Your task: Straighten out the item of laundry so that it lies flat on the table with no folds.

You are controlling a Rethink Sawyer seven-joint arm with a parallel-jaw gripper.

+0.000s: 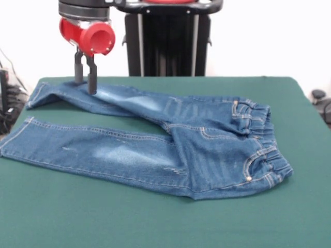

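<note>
Gripper is being held over the far leg of the jeans, its fingers fully open with nothing visibly caught between them.

At the picture's left the fingertips are being shown at, or somewhere above, the denim near that leg's cuff; contact cannot be told. From there the jeans are being stretched rightward across the table, long axis running left to right, waistband lying at the right, bunched. Both legs are splaying leftward. No brand, label or legible writing is being shown.
</note>
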